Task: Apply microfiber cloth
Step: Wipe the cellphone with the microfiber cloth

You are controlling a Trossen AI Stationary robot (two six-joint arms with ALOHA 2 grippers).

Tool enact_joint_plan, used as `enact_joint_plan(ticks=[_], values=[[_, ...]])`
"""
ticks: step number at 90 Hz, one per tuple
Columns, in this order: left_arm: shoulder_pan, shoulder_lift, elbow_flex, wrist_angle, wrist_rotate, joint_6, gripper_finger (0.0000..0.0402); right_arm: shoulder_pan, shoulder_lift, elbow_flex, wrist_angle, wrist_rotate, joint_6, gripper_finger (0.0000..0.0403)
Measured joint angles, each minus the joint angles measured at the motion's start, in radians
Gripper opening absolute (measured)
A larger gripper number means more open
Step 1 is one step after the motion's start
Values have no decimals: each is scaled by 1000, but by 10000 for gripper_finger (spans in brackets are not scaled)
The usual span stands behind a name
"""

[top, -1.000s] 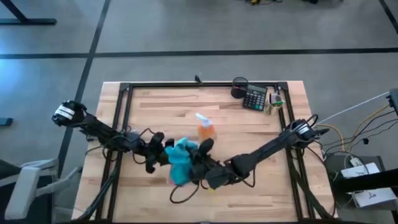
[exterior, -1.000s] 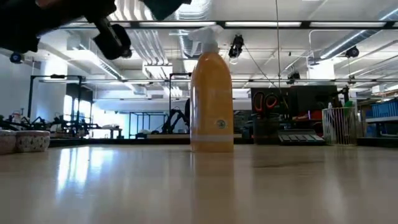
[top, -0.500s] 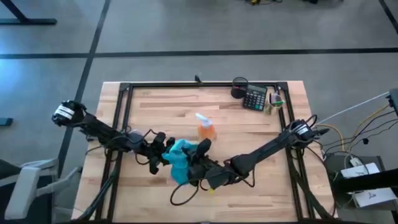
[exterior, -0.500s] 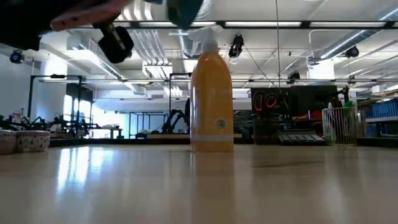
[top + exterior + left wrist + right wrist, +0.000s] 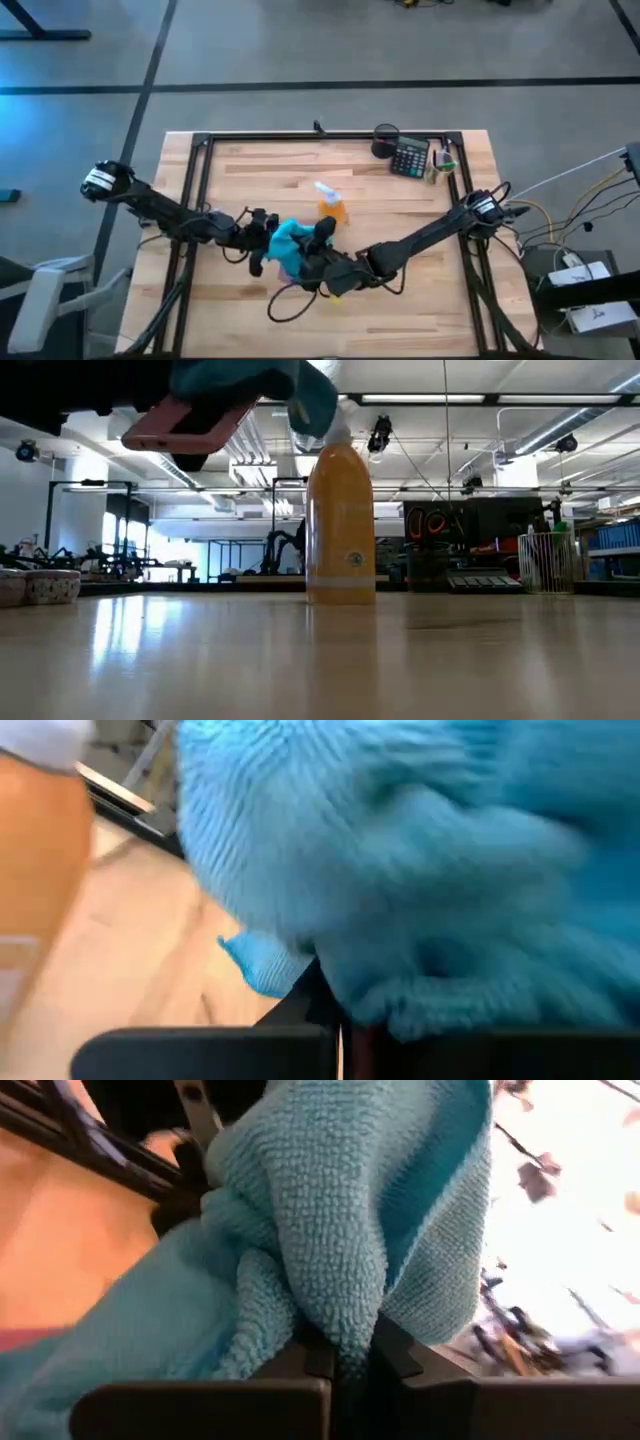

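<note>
The turquoise microfiber cloth (image 5: 287,240) is bunched above the table's middle, draped over a dark slab with a pink underside (image 5: 185,428) that hangs tilted in the air. My left gripper (image 5: 262,243) reaches in from the table's left and is shut at the slab's left end, under the cloth (image 5: 400,870). Coming from the right, my right gripper (image 5: 308,262) is shut on the cloth (image 5: 330,1210). The orange spray bottle (image 5: 333,209) stands upright just beyond them. My left gripper holds the slab by an end whose reddish edge (image 5: 352,1038) shows between the fingers; the cloth hides the rest of the hold. The slab is lifted clear and tilted. My right gripper pinches a gathered fold of several cloth layers (image 5: 340,1342) between its two fingers. The cloth spreads beyond the fingers onto the slab, clear of the table.
A calculator (image 5: 409,158), a black cup (image 5: 385,140) and small items stand at the far right. A dark cable (image 5: 285,305) hangs in a loop from my right arm. The spray bottle (image 5: 340,525) stands close behind the grippers.
Both grippers have gone a little toward the far edge and the spray bottle. The cloth, which hung in a long strip toward the near edge, is now gathered into a compact bunch over the slab. In the low view the slab has come into sight, tilted.
</note>
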Motion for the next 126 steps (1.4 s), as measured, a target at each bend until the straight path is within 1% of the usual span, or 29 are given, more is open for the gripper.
enact_joint_plan(ticks=[5,10,18,31,40,45,55,63,71,77,85,92,97,103,109,116,126], values=[[2,-22,-4,-3,-7,0,10,20,2,-2,-9,79,-3,0],[2,-45,-8,1,-12,1,10,34,2,-3,-12,88,2,0],[2,-82,-11,2,-15,4,10,42,2,-3,-10,41,46,0],[2,-154,-17,-23,-18,65,10,37,10,-39,-10,-102,178,0],[2,-233,-19,-110,-42,128,10,31,18,-79,-36,-185,309,0],[2,-281,-16,-183,-80,154,10,28,24,-102,-69,-218,384,0],[3,-352,-14,-334,-175,157,10,23,45,-146,-78,-283,516,0],[6,-388,-14,-381,-198,159,10,11,67,-173,-65,-332,609,0],[6,-409,-14,-380,-196,192,10,-6,109,-199,-67,-329,662,0],[6,-417,-15,-386,-177,235,10,-25,152,-205,-68,-269,677,0],[6,-403,-16,-381,-107,281,10,-53,201,-204,-57,-148,694,0],[3,-376,-26,-383,-40,307,10,-78,236,-204,-51,-131,715,0],[-1,-339,-34,-366,-11,327,10,-91,252,-203,-56,-179,747,0],[-8,-297,-48,-349,-14,358,10,-101,250,-198,-51,-266,769,5],[-9,-243,-50,-296,-19,392,10,-104,246,-199,-56,-322,803,18],[-9,-182,-52,-214,-25,435,10,-107,229,-199,-66,-378,827,44],[-9,-85,-52,-100,-47,508,10,-101,199,-199,-92,-467,841,93]])
